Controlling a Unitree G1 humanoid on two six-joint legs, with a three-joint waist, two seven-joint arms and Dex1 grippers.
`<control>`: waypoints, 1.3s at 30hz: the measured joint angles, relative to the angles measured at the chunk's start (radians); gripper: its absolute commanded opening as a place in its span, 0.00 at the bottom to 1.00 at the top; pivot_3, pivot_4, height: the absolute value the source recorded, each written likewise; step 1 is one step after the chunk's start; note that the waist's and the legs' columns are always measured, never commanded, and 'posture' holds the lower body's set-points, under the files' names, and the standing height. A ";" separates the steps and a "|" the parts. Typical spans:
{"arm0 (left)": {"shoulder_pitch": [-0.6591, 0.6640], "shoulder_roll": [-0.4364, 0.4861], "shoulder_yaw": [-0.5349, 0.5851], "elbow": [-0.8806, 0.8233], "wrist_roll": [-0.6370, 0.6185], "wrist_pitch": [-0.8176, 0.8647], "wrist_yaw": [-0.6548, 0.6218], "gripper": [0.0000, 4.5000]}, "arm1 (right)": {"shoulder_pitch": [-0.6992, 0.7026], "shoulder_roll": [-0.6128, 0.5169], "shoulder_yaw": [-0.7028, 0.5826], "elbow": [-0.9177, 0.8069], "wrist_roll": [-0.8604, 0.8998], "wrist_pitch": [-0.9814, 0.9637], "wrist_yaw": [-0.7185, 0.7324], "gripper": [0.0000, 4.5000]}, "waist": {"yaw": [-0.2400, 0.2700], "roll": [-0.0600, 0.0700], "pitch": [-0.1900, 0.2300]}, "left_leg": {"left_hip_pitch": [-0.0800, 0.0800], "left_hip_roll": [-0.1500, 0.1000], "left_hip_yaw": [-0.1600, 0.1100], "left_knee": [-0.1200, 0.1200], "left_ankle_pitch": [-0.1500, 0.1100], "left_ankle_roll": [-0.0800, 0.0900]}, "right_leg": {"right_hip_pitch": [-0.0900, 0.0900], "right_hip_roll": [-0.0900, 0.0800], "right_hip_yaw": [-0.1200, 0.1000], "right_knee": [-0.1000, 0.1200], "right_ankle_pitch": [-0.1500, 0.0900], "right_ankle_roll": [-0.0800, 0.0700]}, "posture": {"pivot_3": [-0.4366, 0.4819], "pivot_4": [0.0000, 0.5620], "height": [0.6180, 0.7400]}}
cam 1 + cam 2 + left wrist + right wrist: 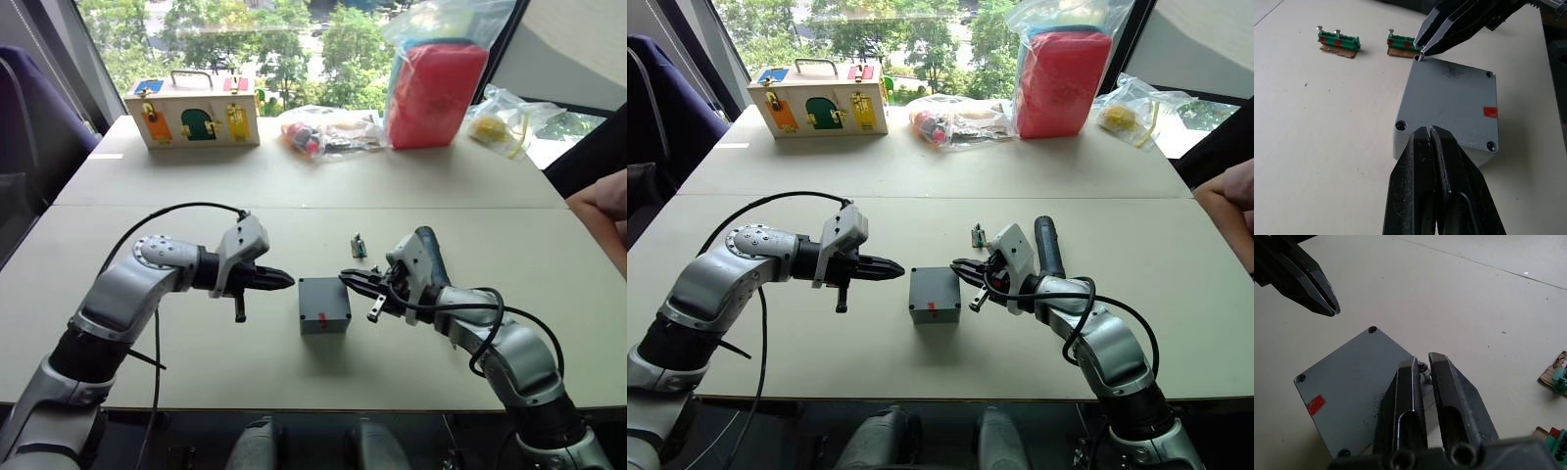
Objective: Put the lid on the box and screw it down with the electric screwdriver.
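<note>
1. The left gripper's (279, 281) fingers (1420, 161) are pressed together with nothing between them. Their tips hang just to the left of the box (324, 305), close to its edge.
2. The right gripper's (351, 278) fingers (1442, 382) are close together with a thin gap. A small screw (1422, 366) sits between the tips, right at a corner hole of the lid (1449, 105).
3. The lid lies flat on top of the box and covers it. It has a little red mark (1490, 111) and a round hole at each corner.
4. The box sits on the table (176, 245), in the middle, between the two grippers.
5. The electric screwdriver (1048, 248) lies on the table just behind the right gripper.
6. Two small green connector pieces (1338, 40) lie on the table near the box, on its far side.
7. At the far edge of the table stand a wooden box with coloured doors (193, 111) and a red thing in a clear bag (434, 88).
8. A person's arm (602, 206) rests at the right edge of the table.
</note>
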 measured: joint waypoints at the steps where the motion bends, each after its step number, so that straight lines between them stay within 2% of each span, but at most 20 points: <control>1: 0.000 0.000 0.001 0.000 -0.004 0.000 0.000 0.00 | 0.000 -0.001 0.000 0.002 -0.002 0.000 0.000 0.42 | 0.000 0.000 0.000 | 0.000 0.000 0.000 0.000 0.000 0.000 | 0.000 0.000 0.000 0.000 0.000 0.000 | 0.48 0.27 1.00; 2: 0.000 0.000 0.001 0.000 -0.007 0.000 0.000 0.00 | 0.000 -0.002 0.000 0.003 -0.002 0.000 0.001 0.53 | 0.000 0.000 0.000 | 0.000 0.000 0.000 0.000 0.000 0.000 | 0.000 0.000 0.000 0.000 0.000 0.000 | 0.48 0.27 1.00; 5: 0.000 0.000 0.005 0.000 -0.015 0.000 0.002 0.00 | 0.000 -0.011 -0.014 0.004 -0.002 0.002 0.003 0.77 | 0.000 0.000 0.000 | 0.000 0.000 0.000 0.000 0.000 0.000 | 0.000 0.000 0.000 0.000 0.000 0.000 | 0.48 0.27 1.00; 7: 0.000 -0.003 0.009 0.000 -0.018 0.000 0.004 0.00 | -0.003 -0.011 -0.041 0.004 0.008 0.013 -0.001 0.77 | 0.001 0.000 0.000 | 0.000 0.000 0.000 0.000 0.000 0.000 | 0.000 0.000 0.000 0.000 0.000 0.000 | 0.48 0.27 1.00; 11: -0.007 -0.015 0.014 0.004 -0.033 -0.001 -0.005 0.00 | -0.060 -0.014 -0.181 0.002 0.125 0.126 -0.019 0.77 | 0.000 0.000 0.000 | 0.000 0.000 0.000 0.000 0.000 0.000 | 0.000 0.000 0.000 0.000 0.000 0.000 | 0.48 0.27 1.00; 12: -0.019 -0.016 0.014 0.005 -0.037 -0.005 -0.013 0.00 | -0.096 -0.041 -0.227 0.002 0.159 0.170 -0.022 0.89 | 0.001 0.000 0.000 | 0.000 0.000 0.000 0.000 0.000 0.000 | 0.000 -0.001 0.000 0.000 0.000 0.000 | 0.48 0.27 1.00; 14: -0.053 -0.015 0.014 0.017 -0.038 -0.019 -0.042 0.00 | -0.173 -0.136 -0.283 0.018 0.209 0.278 -0.013 0.99 | 0.002 0.001 0.001 | 0.000 0.000 0.000 0.000 0.000 0.000 | 0.000 -0.001 0.000 0.000 0.000 0.000 | 0.48 0.27 1.00; 16: -0.080 -0.009 0.015 0.024 -0.037 -0.036 -0.066 0.00 | -0.236 -0.212 -0.336 0.048 0.238 0.365 -0.002 0.99 | 0.002 0.001 0.001 | 0.000 0.000 0.000 0.000 0.000 0.000 | 0.001 -0.001 0.000 -0.001 0.000 0.000 | 0.48 0.27 1.00; 18: -0.116 -0.003 -0.004 0.032 -0.033 -0.071 -0.115 0.00 | -0.362 -0.316 -0.325 0.145 0.266 0.568 -0.002 0.99 | -0.002 0.004 0.003 | -0.001 0.000 0.000 0.000 0.000 0.000 | -0.001 -0.002 0.000 -0.001 0.000 -0.001 | 0.48 0.27 1.00; 20: -0.136 -0.003 -0.020 0.031 -0.027 -0.100 -0.148 0.00 | -0.446 -0.372 -0.312 0.217 0.269 0.722 -0.014 0.99 | -0.003 0.004 0.003 | -0.001 0.000 0.000 -0.002 0.000 0.000 | -0.001 -0.002 0.000 -0.002 0.000 -0.001 | 0.48 0.27 1.00; 23: -0.142 -0.006 -0.025 0.037 -0.009 -0.145 -0.173 0.00 | -0.533 -0.461 -0.190 0.296 0.289 0.903 0.018 0.99 | -0.005 0.005 0.004 | -0.001 0.000 0.000 -0.004 0.000 0.000 | -0.003 -0.002 0.000 -0.002 0.000 -0.002 | 0.48 0.27 1.00; 26: -0.146 -0.021 -0.036 0.037 0.011 -0.185 -0.178 0.00 | -0.593 -0.524 -0.024 0.381 0.299 0.968 0.077 0.99 | -0.005 0.005 0.004 | -0.003 0.000 0.000 -0.004 0.000 0.000 | -0.003 -0.002 0.000 -0.003 0.000 -0.001 | 0.48 0.27 1.00; 33: -0.099 -0.049 -0.056 -0.016 0.028 -0.202 -0.144 0.00 | -0.714 -0.517 0.203 0.605 0.260 0.968 0.134 0.99 | -0.005 0.006 0.004 | -0.003 0.000 0.000 -0.003 0.000 0.000 | -0.004 -0.002 0.000 -0.003 0.000 -0.001 | 0.48 0.27 1.00; 39: -0.048 -0.050 -0.057 -0.045 0.030 -0.199 -0.107 0.00 | -0.785 -0.490 0.352 0.671 0.206 0.941 0.198 0.99 | -0.004 0.007 0.005 | -0.004 0.000 0.000 -0.003 0.000 0.000 | -0.005 -0.002 0.000 -0.002 0.000 -0.001 | 0.48 0.27 1.00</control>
